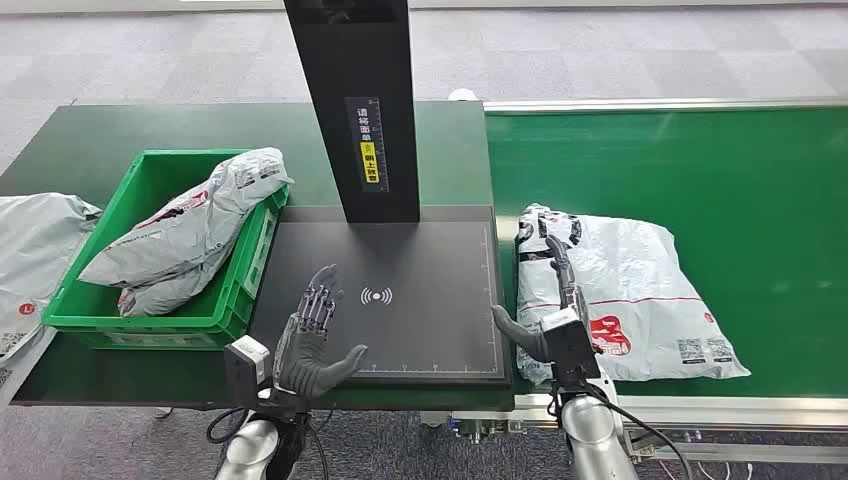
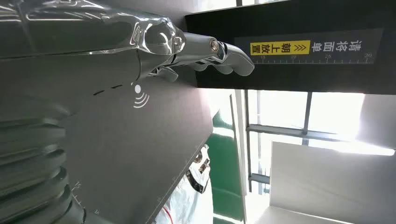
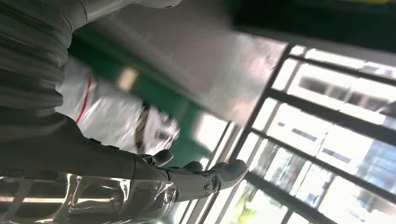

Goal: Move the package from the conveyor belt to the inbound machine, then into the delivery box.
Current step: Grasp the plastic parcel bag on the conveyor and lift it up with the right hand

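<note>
The conveyor belt point(image 1: 700, 170) spreads green to the right of the inbound machine point(image 1: 400, 300), whose flat black scan plate carries a tall black post at its far edge; the plate's surface lies bare around its white signal mark. The white package point(image 1: 640, 290) lies flat on the belt just beside the plate's right edge, printed in red and black. Left of the plate, touching its edge, stands the green delivery box point(image 1: 150, 315) with two grey mailers point(image 1: 190, 235) heaped in it, the upper one overhanging the rim toward the plate. The right hand point(image 1: 548, 300) holds nothing, fingers stretched along the package's near-left edge, thumb splayed over the plate's right border. The left hand point(image 1: 315, 335) hovers over the plate's near-left part, fingers apart and empty.
</note>
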Action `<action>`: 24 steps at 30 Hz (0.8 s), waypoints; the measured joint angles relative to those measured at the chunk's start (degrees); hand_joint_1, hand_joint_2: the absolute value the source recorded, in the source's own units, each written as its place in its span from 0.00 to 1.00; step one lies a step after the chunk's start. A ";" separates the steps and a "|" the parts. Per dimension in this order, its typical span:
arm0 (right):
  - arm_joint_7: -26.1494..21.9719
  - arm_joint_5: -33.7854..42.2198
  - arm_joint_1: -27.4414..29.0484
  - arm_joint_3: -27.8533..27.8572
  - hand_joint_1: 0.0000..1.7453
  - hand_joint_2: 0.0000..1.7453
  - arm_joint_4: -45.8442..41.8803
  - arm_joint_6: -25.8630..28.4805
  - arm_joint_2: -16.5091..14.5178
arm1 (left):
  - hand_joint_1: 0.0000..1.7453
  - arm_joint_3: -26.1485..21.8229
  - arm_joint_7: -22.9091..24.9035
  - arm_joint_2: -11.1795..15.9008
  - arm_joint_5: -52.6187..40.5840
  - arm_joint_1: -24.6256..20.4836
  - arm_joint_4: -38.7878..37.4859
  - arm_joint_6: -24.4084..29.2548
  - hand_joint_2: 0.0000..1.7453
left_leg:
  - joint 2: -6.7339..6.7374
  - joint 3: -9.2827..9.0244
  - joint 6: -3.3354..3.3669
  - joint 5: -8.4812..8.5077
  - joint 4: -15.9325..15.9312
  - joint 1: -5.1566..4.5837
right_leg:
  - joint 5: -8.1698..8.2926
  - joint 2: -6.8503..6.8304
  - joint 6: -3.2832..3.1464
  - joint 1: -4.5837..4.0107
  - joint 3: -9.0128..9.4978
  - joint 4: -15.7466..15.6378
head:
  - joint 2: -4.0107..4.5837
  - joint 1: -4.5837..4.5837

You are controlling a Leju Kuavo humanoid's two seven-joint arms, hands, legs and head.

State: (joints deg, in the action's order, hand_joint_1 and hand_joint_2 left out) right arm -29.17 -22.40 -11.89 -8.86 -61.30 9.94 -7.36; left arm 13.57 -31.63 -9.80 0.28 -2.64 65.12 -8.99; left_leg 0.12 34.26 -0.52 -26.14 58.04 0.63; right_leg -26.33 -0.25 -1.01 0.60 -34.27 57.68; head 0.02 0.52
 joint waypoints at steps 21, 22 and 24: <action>29.84 -19.79 -25.51 2.40 0.00 1.00 38.09 -2.86 12.82 | 0.00 -0.02 0.13 0.92 1.33 0.68 0.03 0.79 1.00 | -0.09 0.07 0.14 0.09 0.07 -0.01 | 0.11 -0.13 0.11 0.08 -0.02 0.00 | -0.01 0.01; 31.55 -20.55 -25.88 2.03 0.00 1.00 38.85 -4.42 12.95 | 0.00 -0.02 0.22 0.92 1.33 0.69 0.03 0.88 1.00 | -0.08 0.07 0.14 0.10 0.07 -0.01 | 0.11 -0.12 0.11 0.08 -0.02 0.00 | -0.01 0.01; 34.15 -22.28 -26.55 1.10 0.00 1.00 40.11 -8.53 13.15 | 0.00 -0.02 0.28 0.91 1.29 0.65 0.03 1.11 1.00 | -0.06 0.05 0.14 0.09 0.07 -0.02 | 0.11 -0.09 0.11 0.08 -0.02 0.00 | 0.00 0.01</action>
State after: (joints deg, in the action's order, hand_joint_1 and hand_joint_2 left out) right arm 4.98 -44.68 -38.44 -7.76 -21.19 1.42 5.79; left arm 13.55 -31.34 -8.90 1.57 -1.99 65.16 -7.88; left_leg 0.05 34.31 -0.38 -26.04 58.11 0.61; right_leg -26.23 -0.34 -0.91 0.68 -34.29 57.69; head 0.02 0.53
